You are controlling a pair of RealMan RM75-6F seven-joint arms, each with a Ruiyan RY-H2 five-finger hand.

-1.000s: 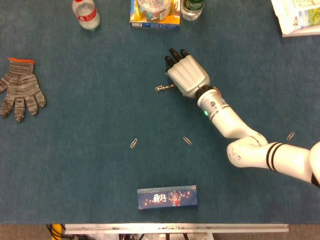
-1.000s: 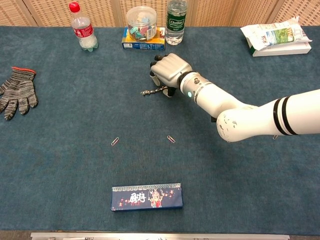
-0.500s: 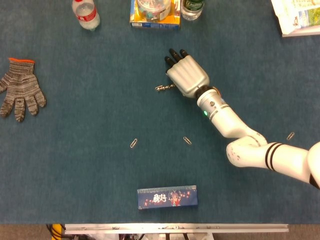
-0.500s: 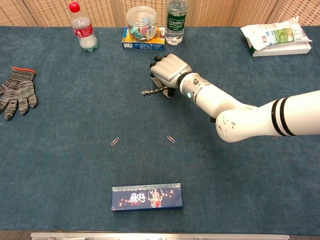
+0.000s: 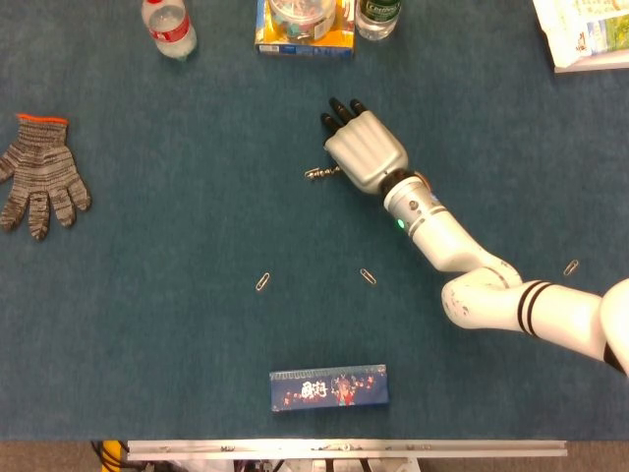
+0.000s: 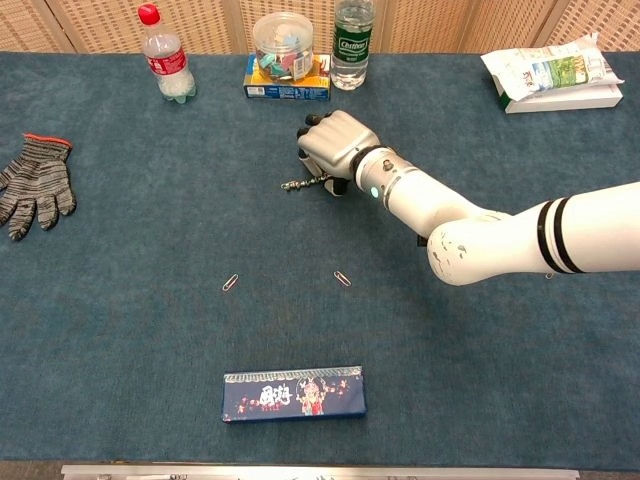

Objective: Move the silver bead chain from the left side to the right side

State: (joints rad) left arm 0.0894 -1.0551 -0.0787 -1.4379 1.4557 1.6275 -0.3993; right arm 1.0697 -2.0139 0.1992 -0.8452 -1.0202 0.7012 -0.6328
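Note:
The silver bead chain (image 5: 316, 173) (image 6: 300, 184) lies on the blue table cloth near the middle, its left end poking out from under my right hand (image 5: 364, 147) (image 6: 335, 140). The hand sits palm down over the chain's right end. Its fingers curl down on the far side and the thumb comes down on the near side, pinching the chain. The pinch itself is hidden under the hand, and the free end rests on the cloth. My left hand shows in neither view.
A grey knit glove (image 5: 39, 177) lies far left. At the back stand a red-capped bottle (image 6: 165, 60), a jar on a box (image 6: 283, 45) and a green-label bottle (image 6: 352, 40). A white packet (image 6: 550, 70) lies back right. Paper clips (image 5: 263, 281) (image 5: 368, 276) and a blue box (image 5: 329, 386) lie nearer.
My right hand has stayed about where it was over the chain. The chain's free end has stayed put.

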